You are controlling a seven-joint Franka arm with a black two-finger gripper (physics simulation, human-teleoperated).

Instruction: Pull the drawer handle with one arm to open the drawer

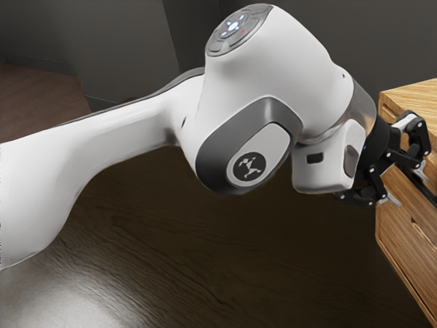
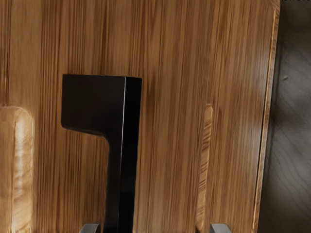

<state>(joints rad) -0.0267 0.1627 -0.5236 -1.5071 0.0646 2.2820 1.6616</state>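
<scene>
A wooden drawer cabinet (image 1: 408, 239) stands at the exterior view's right edge. A black bar handle (image 1: 426, 186) runs across its drawer front. My black gripper (image 1: 401, 164) is right up at that front, open, one finger above the handle and one below. In the wrist view the handle (image 2: 121, 145) stands out from the drawer front (image 2: 194, 73). It lies between my two grey fingertips (image 2: 90, 227), close to one and well apart from the other. No gap between the drawer and the cabinet frame can be made out.
The cabinet stands on a dark wood floor (image 1: 205, 273). My bulky white arm (image 1: 259, 102) comes in from the exterior view's left and hides much of the space in front of the cabinet. Dark walls lie behind.
</scene>
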